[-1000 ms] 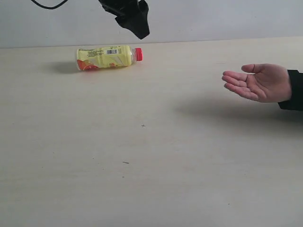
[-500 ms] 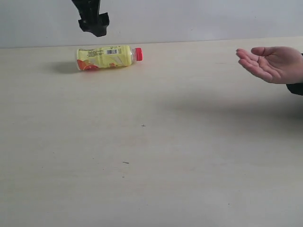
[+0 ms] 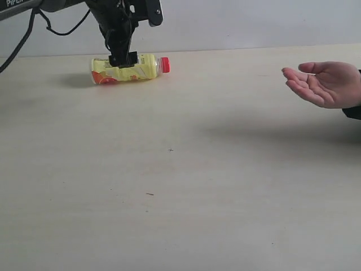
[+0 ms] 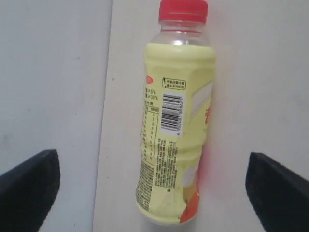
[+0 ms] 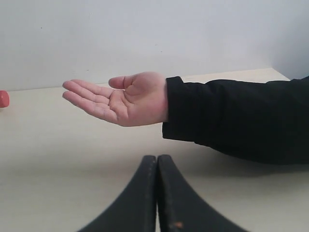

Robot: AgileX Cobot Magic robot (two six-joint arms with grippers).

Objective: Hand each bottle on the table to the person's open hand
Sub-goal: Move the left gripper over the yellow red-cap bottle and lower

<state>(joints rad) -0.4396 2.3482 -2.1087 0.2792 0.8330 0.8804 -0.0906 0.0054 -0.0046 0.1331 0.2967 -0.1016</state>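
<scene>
The fingers [image 4: 30,186] of our left gripper [image 3: 123,58] stand spread wide, one on each side of the bottle [image 4: 176,121] and clear of it, so nothing is gripped yet. What has just changed is the height. Half a second ago the gripper hung above the bottle and a little to its left, and a second ago it hung over the cap end. Now it has come lower but still hangs above the middle of the body, in line for a grasp across the width. We judge the approach not yet done, with coming lower the next step. The bottle lies on its side at the far left of the table [image 3: 180,186], red cap [image 3: 164,64] pointing toward the person, and it has not shifted across these frames. The open hand [image 3: 324,83] waits palm up, well apart at the far right. A second ago it sat lower and further in over the table. Our right gripper [image 5: 157,162] is pressed closed and empty, facing that hand.
</scene>
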